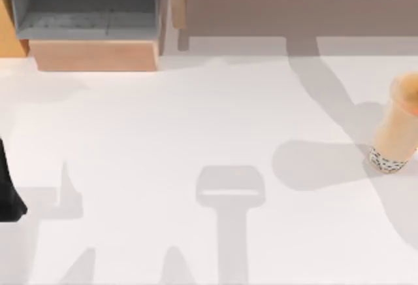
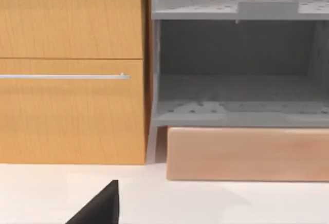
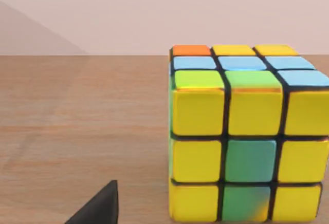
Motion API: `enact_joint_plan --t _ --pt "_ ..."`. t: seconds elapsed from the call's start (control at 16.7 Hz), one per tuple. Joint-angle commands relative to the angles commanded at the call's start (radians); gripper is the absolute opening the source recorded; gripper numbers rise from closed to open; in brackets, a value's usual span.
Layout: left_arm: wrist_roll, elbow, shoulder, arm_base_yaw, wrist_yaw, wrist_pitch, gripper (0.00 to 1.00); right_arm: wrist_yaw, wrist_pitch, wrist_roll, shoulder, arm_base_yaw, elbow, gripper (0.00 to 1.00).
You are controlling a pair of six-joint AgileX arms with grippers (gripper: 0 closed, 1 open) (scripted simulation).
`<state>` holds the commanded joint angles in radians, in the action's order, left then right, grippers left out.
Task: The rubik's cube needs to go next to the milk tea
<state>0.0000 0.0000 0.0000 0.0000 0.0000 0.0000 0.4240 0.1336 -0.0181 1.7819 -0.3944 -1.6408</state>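
AgileX right arm closes in on rubik's cube (image 3: 247,136) atop wooden shelf (image 3: 77,131); milk tea (image 1: 397,131) waits at table's right edge.

Cube sits upright on the wood surface, right in front of the right wrist cam, nothing gripping it yet; can't tell how wide right gripper is open. Left arm (image 1: 10,187) parked at table's left edge, facing cabinet (image 2: 72,70) & grey rack (image 2: 236,70). Risk, prob.: off-centre approach nudges cube along shelf, or carry path clips the tall cup & tips it.
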Motion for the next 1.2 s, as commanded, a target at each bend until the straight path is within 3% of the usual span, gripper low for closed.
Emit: enact_joint_plan --t 0.48,0.84,1.2 --pt "0.000 0.000 0.000 0.000 0.000 0.000 1.00 -0.038 -0.047 0.002 0.174 0.039 -0.229 1.00" --pt "0.000 0.000 0.000 0.000 0.000 0.000 1.00 -0.038 -0.043 0.002 0.199 0.041 -0.243 1.00" --pt "0.000 0.000 0.000 0.000 0.000 0.000 1.00 -0.038 -0.043 0.002 0.199 0.041 -0.243 0.55"
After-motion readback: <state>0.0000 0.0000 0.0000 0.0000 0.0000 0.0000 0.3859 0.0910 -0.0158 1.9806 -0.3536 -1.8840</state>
